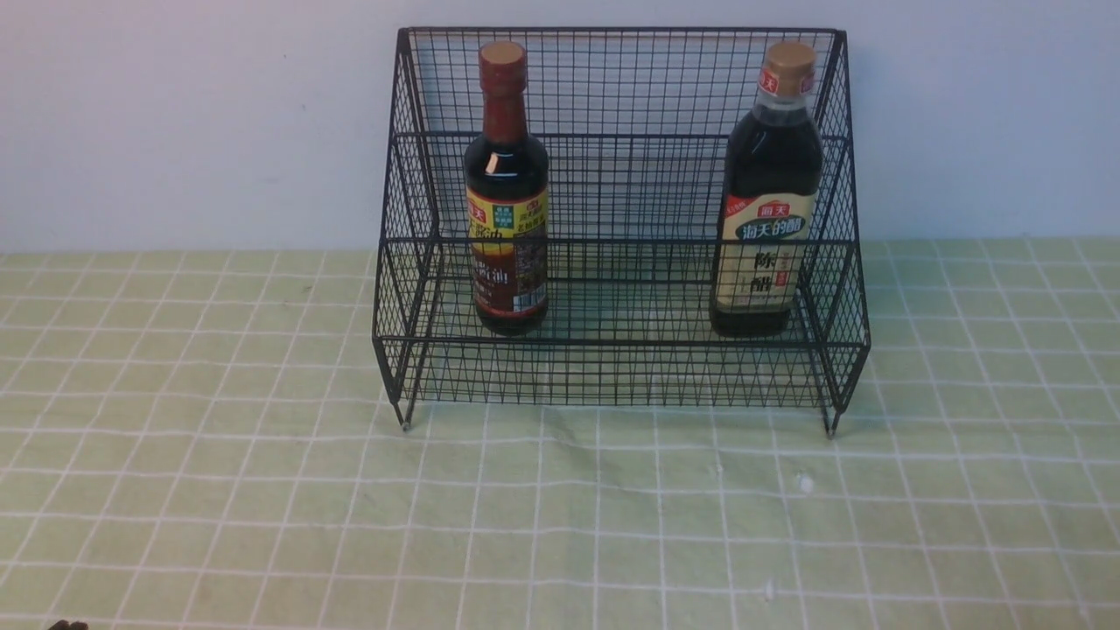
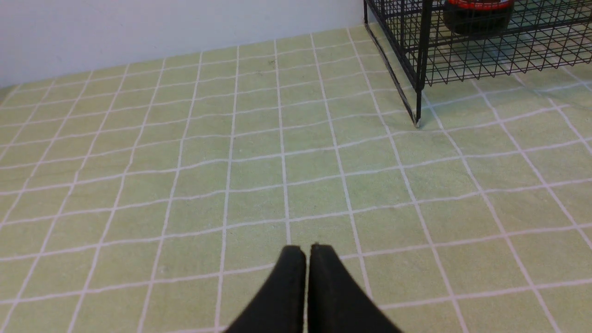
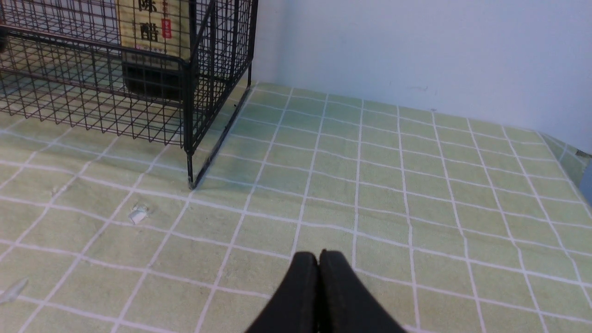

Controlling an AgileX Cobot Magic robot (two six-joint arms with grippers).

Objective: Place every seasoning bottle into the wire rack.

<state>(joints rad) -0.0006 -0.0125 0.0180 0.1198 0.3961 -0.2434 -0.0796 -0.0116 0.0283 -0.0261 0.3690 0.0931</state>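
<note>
The black wire rack point(image 1: 612, 367) stands at the back of the table against the wall. The slim-necked bottle point(image 1: 506, 192) with red-brown neck wrap stands upright in its lower tier at the left. The bigger bottle point(image 1: 770, 192) with gold cap and cream label stands upright in the lower tier at the right. In the left wrist view my left gripper point(image 2: 307, 249) is shut and empty, over the cloth well short of the rack's left front leg point(image 2: 418, 111). In the right wrist view my right gripper point(image 3: 319, 255) is shut and empty, short of the rack's right front leg point(image 3: 189, 171); the bigger bottle point(image 3: 152, 41) shows behind the mesh.
A green checked cloth point(image 1: 560, 525) covers the table. A white wall point(image 1: 175, 122) rises right behind the rack. Small white scraps point(image 3: 138, 214) lie on the cloth near the rack's right front leg. The cloth's right edge point(image 3: 573, 162) shows in the right wrist view.
</note>
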